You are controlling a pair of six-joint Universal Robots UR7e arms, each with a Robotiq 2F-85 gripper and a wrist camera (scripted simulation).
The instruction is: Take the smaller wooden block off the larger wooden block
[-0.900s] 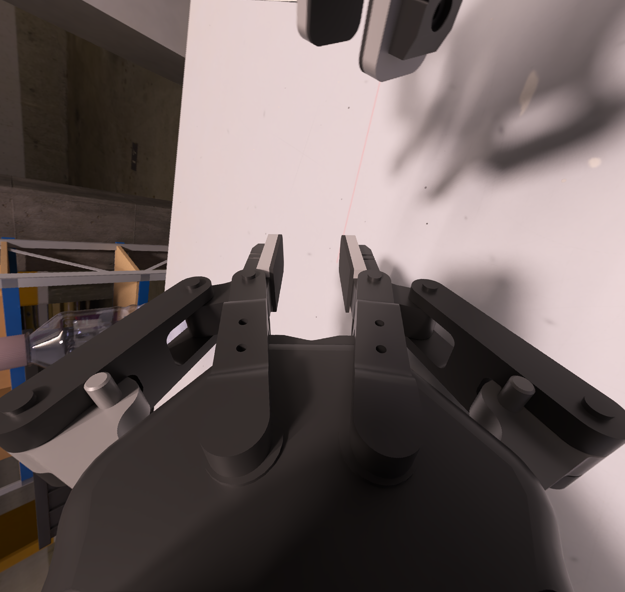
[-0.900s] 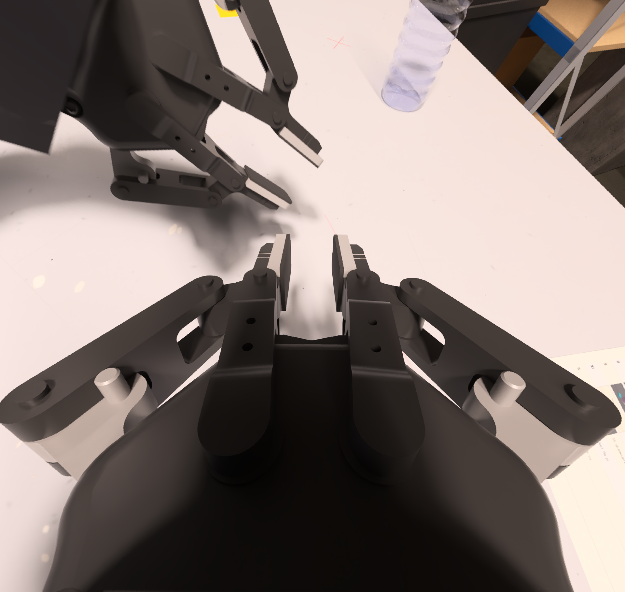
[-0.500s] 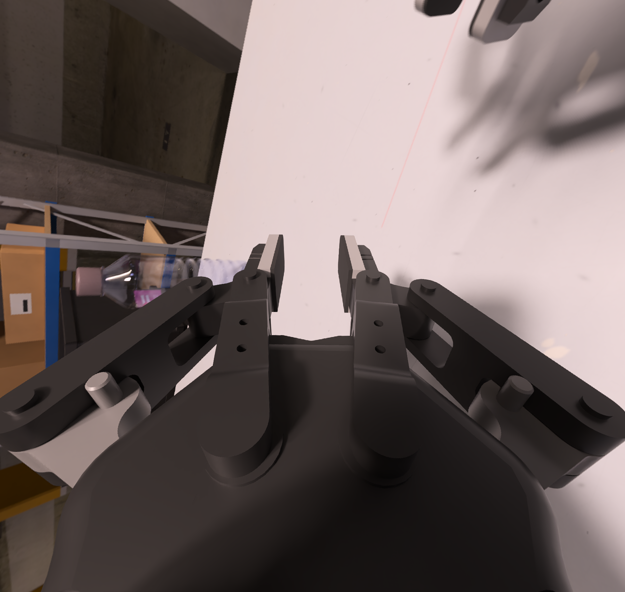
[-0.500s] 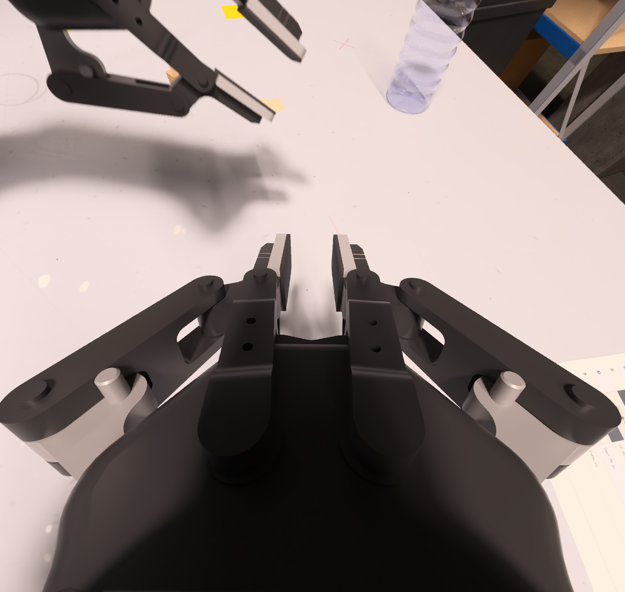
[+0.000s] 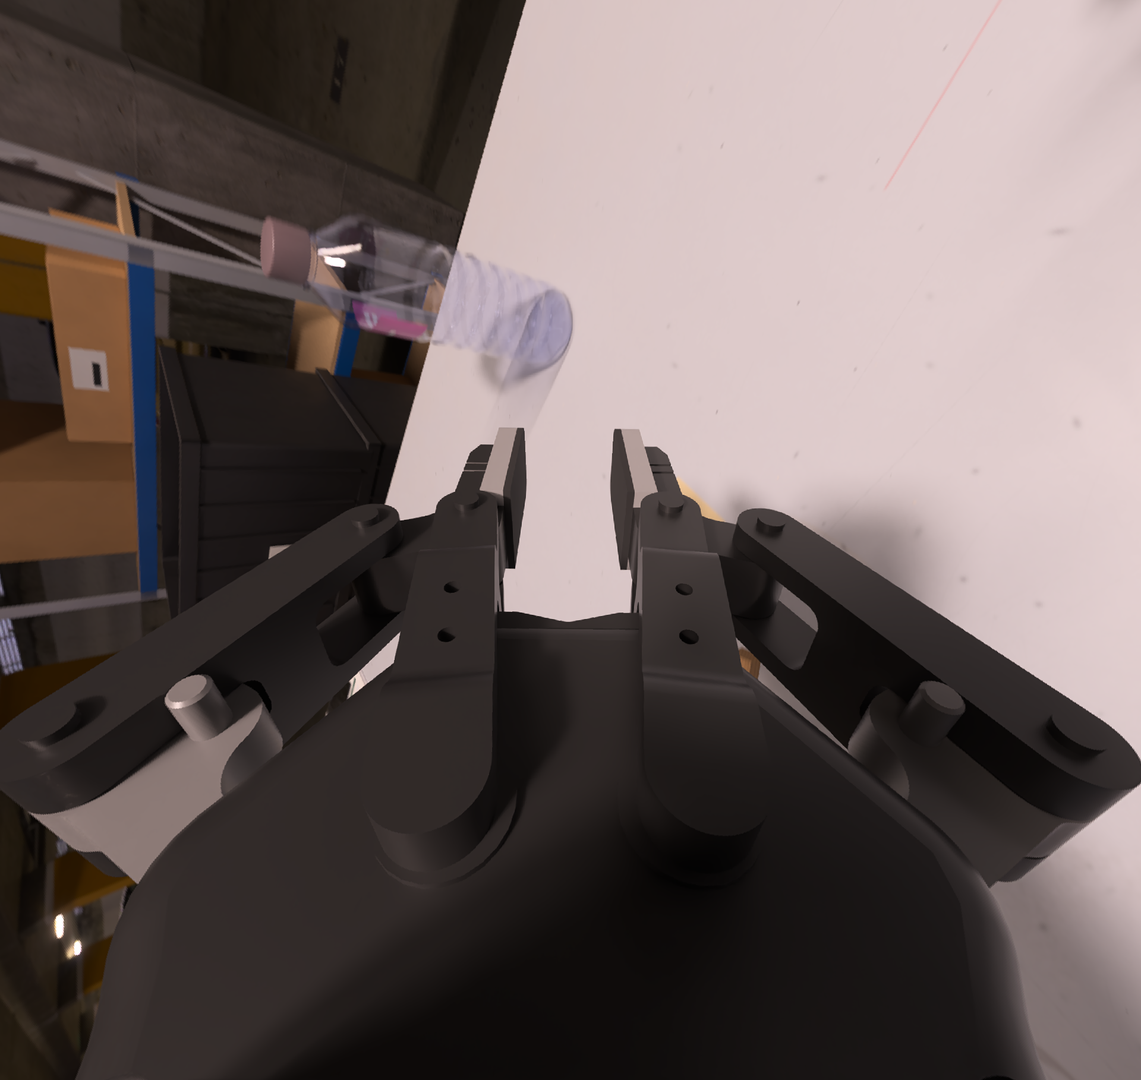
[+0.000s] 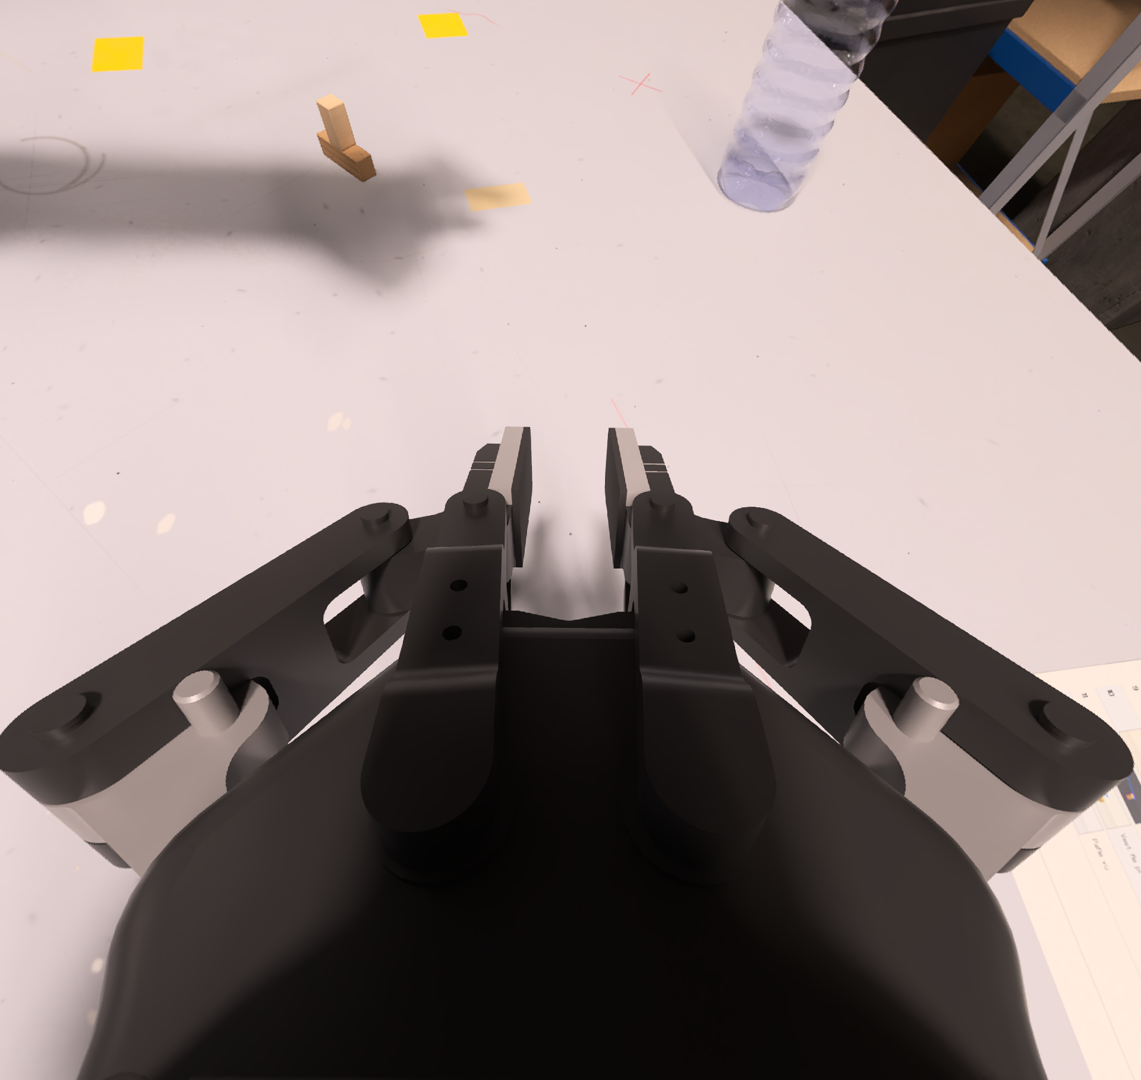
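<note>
Smaller wooden block (image 6: 335,119), a pale upright stick, stands on end on the larger wooden block (image 6: 349,157), a darker flat piece lying on the white tabletop (image 6: 679,322). The stack sits far from the right gripper (image 6: 568,464), left of its line of sight, at the edge of a long arm shadow.

Right gripper: jaws spread, nothing between them. Left gripper (image 5: 568,470): jaws spread, empty, aimed toward the tabletop edge; a tan sliver shows behind its right finger, identity unclear.

Risks, as judged:
- The tall, narrow stick likely topples if nudged sideways before the jaws close.
- A low grasp could pinch both blocks and lift the base too.
- The clear ribbed plastic bottle (image 6: 784,124) stands near the edge; a wide sweep could knock it off.
</note>
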